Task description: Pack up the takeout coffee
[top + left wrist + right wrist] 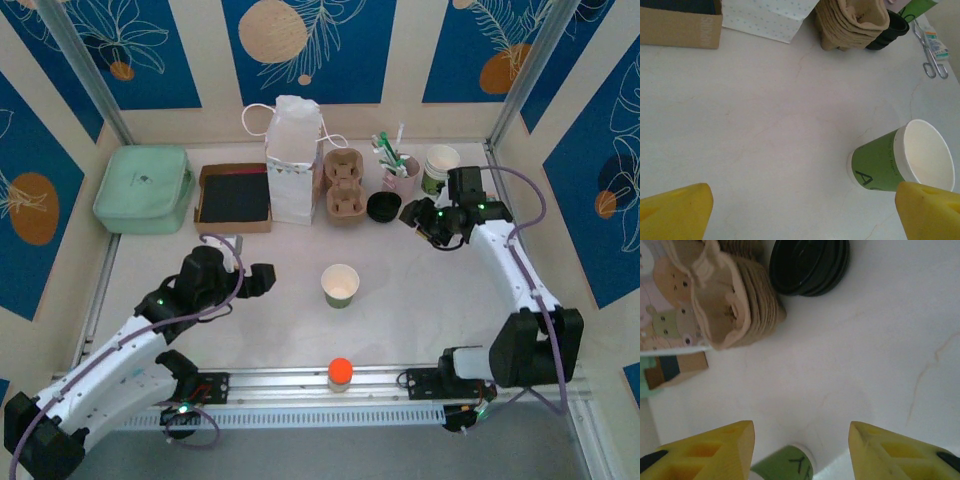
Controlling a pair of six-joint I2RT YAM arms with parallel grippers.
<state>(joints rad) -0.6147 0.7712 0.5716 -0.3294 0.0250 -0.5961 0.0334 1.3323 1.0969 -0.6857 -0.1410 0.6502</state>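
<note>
Fitting a lid seems to be the step in hand: the paper cup (340,285) is standing open and lidless at the table centre, so it is not yet ready for packing. The right gripper (425,218) is hovering with its jaws apart, gripping nothing, at 3 o'clock of the black lid stack (384,207). The left gripper (262,280) is waiting wide open at 9 o'clock of the cup. The next move probably calls for pinching only the top lid, then pressing it level onto the rim.
</note>
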